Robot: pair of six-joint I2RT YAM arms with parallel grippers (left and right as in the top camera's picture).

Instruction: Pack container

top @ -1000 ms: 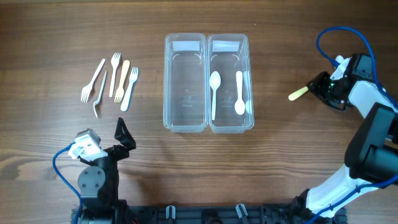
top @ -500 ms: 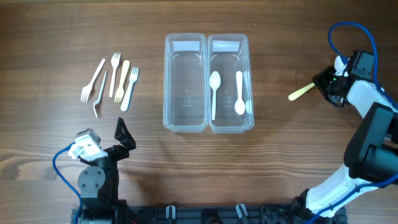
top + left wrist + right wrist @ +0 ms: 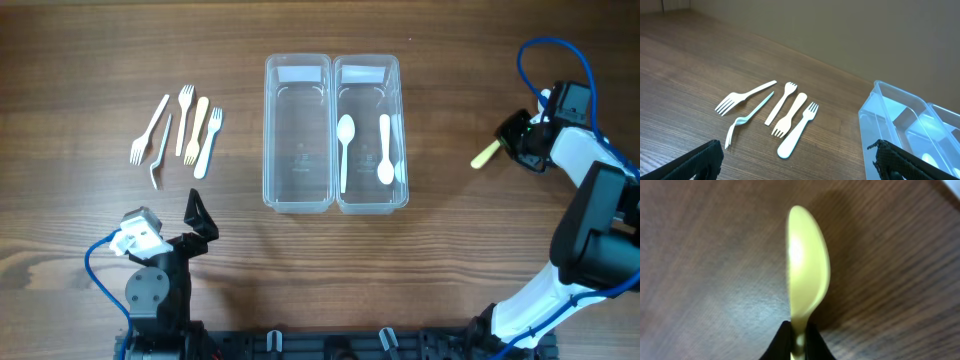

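Two clear containers (image 3: 297,140): standing touching at mid-table, walls blocking low sideways passage, tops lying open to reach from above. Five forks (image 3: 201,125): lying left, close together. Bare table (image 3: 450,250): stretching between forks and containers, and along their right.

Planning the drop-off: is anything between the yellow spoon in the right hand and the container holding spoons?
Nothing visible. Only bare table lies between the yellow spoon, gripped by the right hand, and the right container holding two white spoons.
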